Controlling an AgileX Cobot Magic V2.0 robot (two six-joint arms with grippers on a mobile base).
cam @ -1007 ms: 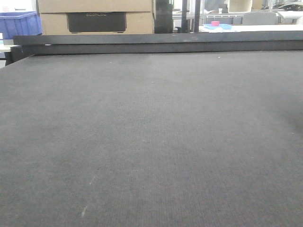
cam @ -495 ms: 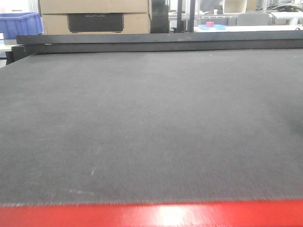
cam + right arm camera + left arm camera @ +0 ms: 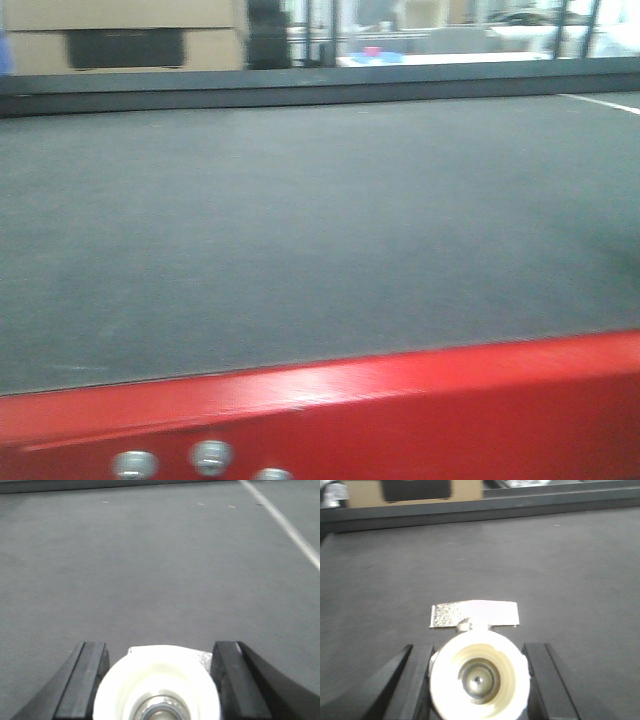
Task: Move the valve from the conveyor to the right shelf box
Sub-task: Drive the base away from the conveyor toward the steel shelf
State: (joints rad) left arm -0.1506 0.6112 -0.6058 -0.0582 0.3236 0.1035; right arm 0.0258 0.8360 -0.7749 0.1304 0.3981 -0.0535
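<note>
The conveyor (image 3: 300,220) is a wide dark grey belt with a black rail (image 3: 300,85) along its far edge. No gripper shows in the front view. In the left wrist view, my left gripper (image 3: 477,649) is shut on a white valve (image 3: 479,680); its round opening faces the camera and a silver handle (image 3: 474,614) sits on top. My right gripper (image 3: 160,647) is likewise shut on a second white valve (image 3: 157,685), black fingers (image 3: 90,675) pressed to both sides. Both are held above the belt (image 3: 150,555). The right shelf box is out of view.
A red machine frame (image 3: 400,410) with several round bolts (image 3: 210,457) borders the belt's near edge. Behind the rail stand a cardboard box (image 3: 120,30) and blurred benches. A white line (image 3: 285,522) crosses the belt at the right.
The front view has pulled back from the belt and swung right: the red frame has risen into the picture with its bolts, and the cardboard box has slid left.
</note>
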